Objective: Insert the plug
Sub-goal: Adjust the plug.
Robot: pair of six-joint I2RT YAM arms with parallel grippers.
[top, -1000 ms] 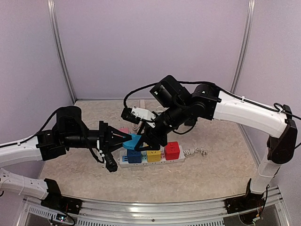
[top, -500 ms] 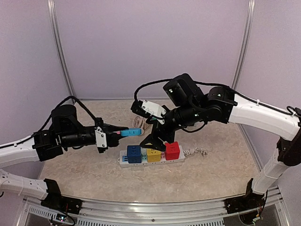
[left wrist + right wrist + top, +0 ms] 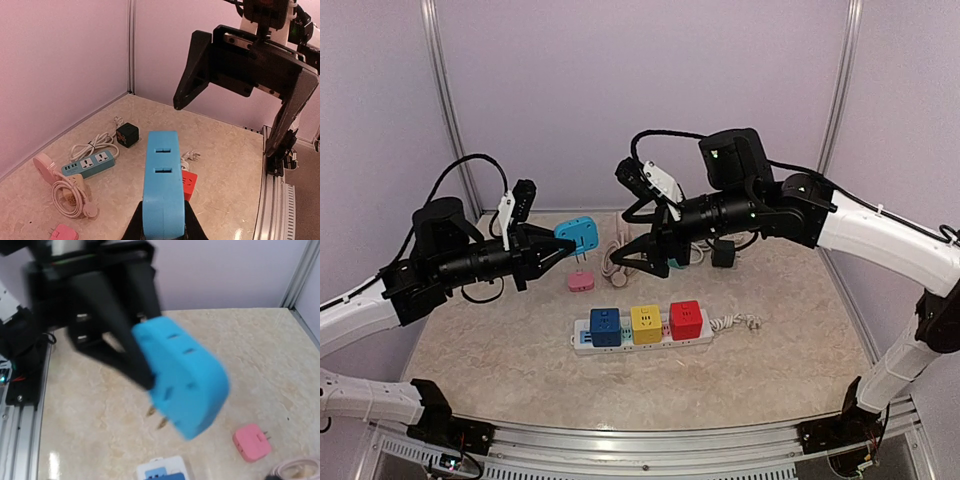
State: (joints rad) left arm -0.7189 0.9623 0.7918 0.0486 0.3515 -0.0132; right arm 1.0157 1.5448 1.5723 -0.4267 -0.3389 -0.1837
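My left gripper [image 3: 560, 246] is shut on a light-blue plug adapter [image 3: 577, 234], held in the air over the table's back left with its two prongs pointing down. In the left wrist view the adapter [image 3: 163, 180] stands up between my fingers [image 3: 135, 224]. In the right wrist view it [image 3: 186, 382] hangs above the table. The white power strip [image 3: 582, 340] lies below, carrying a blue cube [image 3: 605, 326], a yellow cube [image 3: 646, 322] and a red cube [image 3: 686, 319]. My right gripper [image 3: 642, 262] hangs open and empty just right of the adapter, apart from it.
A pink plug [image 3: 582, 280] lies behind the strip. A coiled white cable [image 3: 615, 255] and a black cube [image 3: 723, 253] sit further back. The left wrist view shows a teal power strip [image 3: 90, 163], a black cube [image 3: 127, 134] and a pink cable reel [image 3: 45, 167].
My left gripper has lifted the blue adapter up and back from the strip and turned it prongs down. My right gripper let go of it, opened wide and moved up and back.
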